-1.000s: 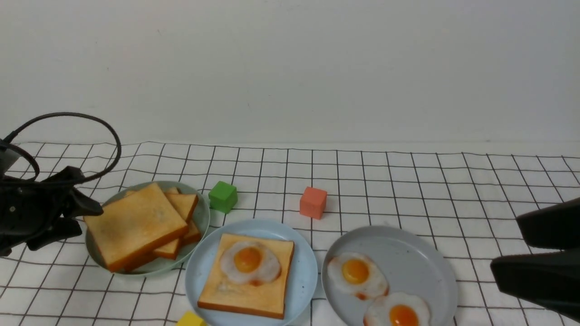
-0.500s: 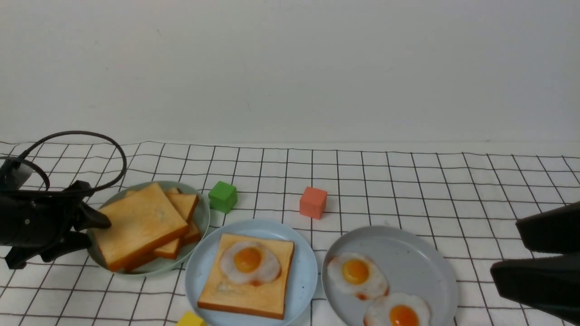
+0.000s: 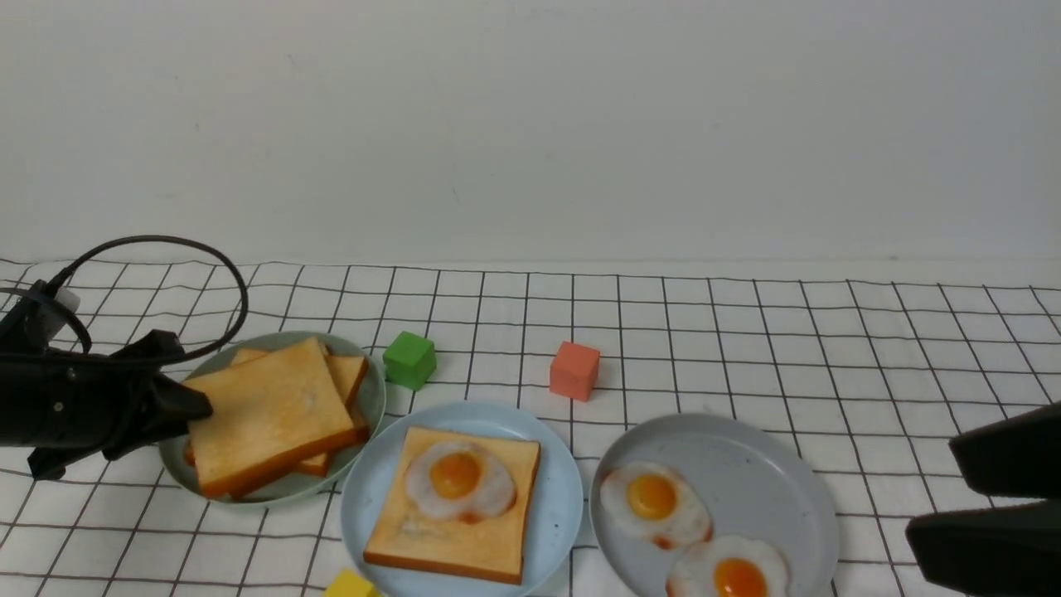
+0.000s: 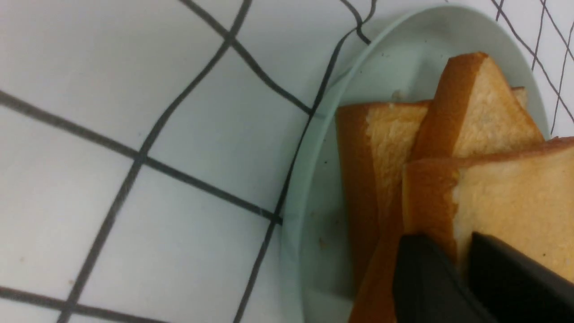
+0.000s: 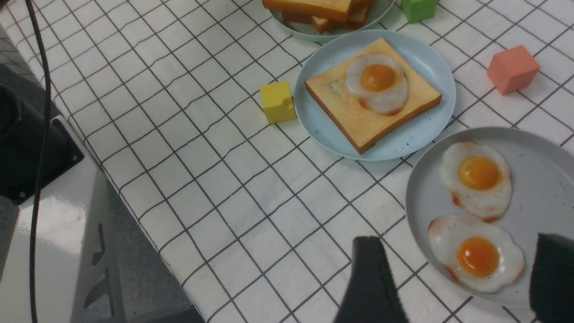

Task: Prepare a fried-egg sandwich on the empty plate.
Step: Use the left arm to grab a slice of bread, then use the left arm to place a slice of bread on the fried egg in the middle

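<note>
Left wrist view, left jaws (image 4: 464, 264): pinched on the top toast's (image 4: 511, 193) crust; lift straight up so lower slices stay put
Blue plate (image 3: 557, 497): off to these jaws' right, egg-topped toast (image 3: 452, 543) on it; lower squarely
Right jaws (image 5: 457, 278): wide, empty

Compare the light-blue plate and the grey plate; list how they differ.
Load: the light-blue plate carries a toast slice with one fried egg on it, while the grey plate carries two fried eggs and no toast.
Size: the grey plate looks a little larger than the light-blue plate.
Colour: the light-blue plate is pale blue; the grey plate is plain grey.
Shared: both are round.
</note>
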Tool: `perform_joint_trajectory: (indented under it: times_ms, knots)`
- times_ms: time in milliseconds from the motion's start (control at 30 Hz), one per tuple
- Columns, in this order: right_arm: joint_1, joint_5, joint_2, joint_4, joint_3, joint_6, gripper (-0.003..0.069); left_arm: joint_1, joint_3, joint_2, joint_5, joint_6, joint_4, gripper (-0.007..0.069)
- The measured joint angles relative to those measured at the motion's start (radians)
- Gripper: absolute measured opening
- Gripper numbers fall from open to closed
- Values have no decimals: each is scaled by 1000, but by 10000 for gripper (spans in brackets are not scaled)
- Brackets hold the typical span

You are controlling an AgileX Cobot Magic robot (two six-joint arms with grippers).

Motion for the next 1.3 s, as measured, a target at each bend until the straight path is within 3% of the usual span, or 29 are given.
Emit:
perform_joint_trajectory:
  times_ms: [267, 400, 533, 667, 1000, 1167, 1300]
  knots:
    - [0, 55, 0, 20, 0, 11, 472, -33, 0, -168, 140, 26, 49, 117]
    - [0, 70, 0, 22, 0, 11, 472, -186, 0, -197, 191, 66, 47, 117]
    - [0, 78, 0, 22, 0, 11, 472, -313, 0, -177, 147, 66, 50, 116]
    - [0, 91, 0, 22, 0, 12, 472, -423, 0, -117, -10, 45, 50, 114]
    - [0, 120, -1, 22, 0, 11, 460, -460, 0, -31, -93, -2, 46, 124]
    - [0, 120, -1, 20, 0, 11, 353, -460, 0, -59, -93, -63, 108, 282]
    - [0, 100, -6, 6, 0, 11, 157, -458, 0, -129, -81, -193, 254, 429]
